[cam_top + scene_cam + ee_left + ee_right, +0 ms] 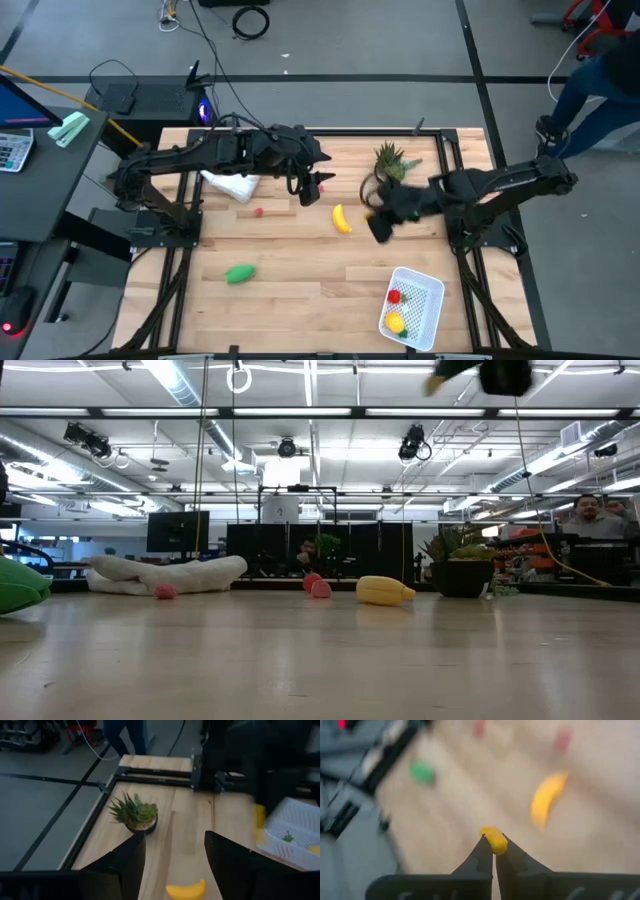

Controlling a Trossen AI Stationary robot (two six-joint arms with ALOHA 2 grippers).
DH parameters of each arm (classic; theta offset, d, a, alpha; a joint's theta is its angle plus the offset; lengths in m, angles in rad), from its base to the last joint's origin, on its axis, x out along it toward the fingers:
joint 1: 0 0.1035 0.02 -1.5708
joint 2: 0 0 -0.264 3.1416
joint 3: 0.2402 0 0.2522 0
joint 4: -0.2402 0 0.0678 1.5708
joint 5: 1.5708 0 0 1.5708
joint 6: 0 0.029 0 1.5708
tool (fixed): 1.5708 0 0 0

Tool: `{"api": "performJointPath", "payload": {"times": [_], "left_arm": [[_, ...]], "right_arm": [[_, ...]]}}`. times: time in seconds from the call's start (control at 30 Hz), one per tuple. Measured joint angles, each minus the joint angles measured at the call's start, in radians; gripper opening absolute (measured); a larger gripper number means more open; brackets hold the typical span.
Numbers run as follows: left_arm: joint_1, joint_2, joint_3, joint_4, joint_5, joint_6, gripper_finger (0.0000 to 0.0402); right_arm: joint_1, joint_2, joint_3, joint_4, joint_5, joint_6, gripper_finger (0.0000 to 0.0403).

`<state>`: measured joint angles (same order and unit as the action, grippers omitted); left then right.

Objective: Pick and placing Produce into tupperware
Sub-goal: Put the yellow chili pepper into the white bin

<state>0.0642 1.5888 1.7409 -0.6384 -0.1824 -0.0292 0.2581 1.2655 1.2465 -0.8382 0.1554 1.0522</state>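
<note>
Nearest the front edge of the bench (300,300), the tupperware (412,306) sits at the right corner, already holding a red piece (395,296) and a yellow piece (395,322); it is parked there within the right arm's reach, likely so each drop is short. Left of it, well apart, lies the green oblong piece (240,273), untouched. Mid-bench, the banana (342,219) rests on the wood between the two arms. Just beside it, raised off the bench, the right hand (493,845) has its fingers pressed together on a small yellow-orange piece (493,839), pinched at the very tips — a light grip that suits so small a toy, and probably bound for the tupperware. Further back, the left hand (175,865) hangs with fingers spread, nothing between them, looking down over the banana; a small red piece (258,211) lies near it. At the back, the white cloth (232,183) lies crumpled under the left arm, and the potted plant (388,160) stands beyond the right hand, outside the task.
</note>
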Motion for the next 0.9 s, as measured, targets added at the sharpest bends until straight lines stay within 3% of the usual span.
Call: {"api": "performJointPath", "payload": {"times": [0.1, 0.3, 0.47, 0.73, 0.9], "left_arm": [[0.015, -0.001, 0.000, 0.001, 0.000, 0.000, 0.0212], [0.044, -0.001, 0.000, -0.001, -0.001, -0.001, 0.0205], [0.052, -0.001, 0.000, 0.000, -0.001, -0.001, 0.0197], [0.052, -0.001, 0.000, 0.000, -0.001, -0.002, 0.0198], [0.052, 0.000, 0.000, 0.000, 0.000, -0.003, 0.0192]], "right_arm": [[0.094, 0.000, 0.000, -0.042, -0.097, 0.162, 0.0005], [0.268, 0.043, 0.000, -0.112, -0.145, 0.455, 0.0005], [0.377, 0.132, 0.000, -0.256, -0.245, 0.642, 0.0005], [0.427, 0.288, 0.000, -0.238, -0.348, 0.700, 0.0005], [0.424, 0.373, 0.000, -0.197, -0.358, 0.702, 0.0010]]}}
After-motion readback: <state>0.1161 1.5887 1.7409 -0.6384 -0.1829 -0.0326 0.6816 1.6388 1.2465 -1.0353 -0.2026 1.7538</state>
